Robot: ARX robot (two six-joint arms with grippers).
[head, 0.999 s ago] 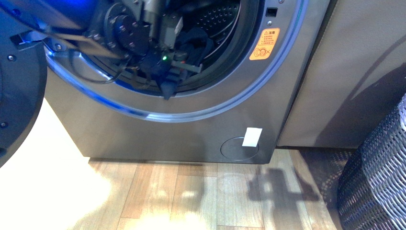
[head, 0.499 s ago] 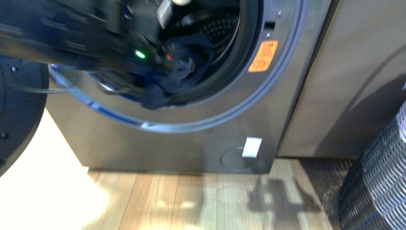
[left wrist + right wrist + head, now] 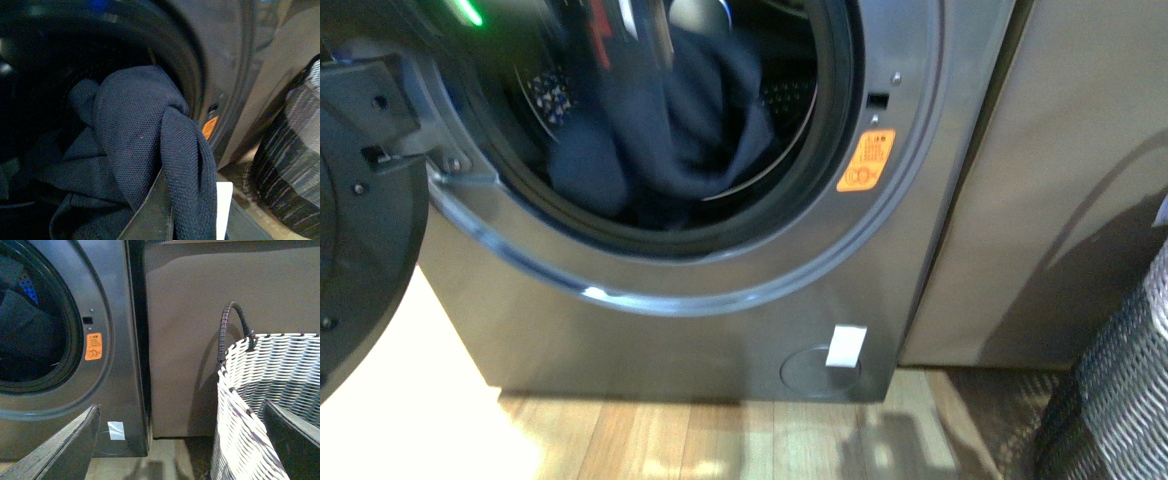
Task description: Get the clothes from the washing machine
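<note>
One bundle of clothes [image 3: 660, 120] hangs top-to-bottom in the washer [image 3: 720, 320] mouth, pinched in my left gripper [image 3: 192, 215], with the basket [image 3: 270, 390] well to its right, beside my right gripper [image 3: 180, 440], which gapes wide and empty.

You look at dark navy knitted cloth bundle [image 3: 135, 145]: soft, matt, fine mesh-like texture, slightly rough. Grey metal front-loading washing machine [image 3: 720, 340]: smooth satin panel, soft sheen. Perforated steel drum [image 3: 788, 98]: shiny. Black porthole seal [image 3: 832, 150]: matt, rubber-like. Orange rectangular sticker [image 3: 866, 160]: smooth, flat. Pale plank floor [image 3: 720, 440]: wood grain, faint gloss. Grey-white woven basket [image 3: 270, 390]: coarse wicker, ribbed.
</note>
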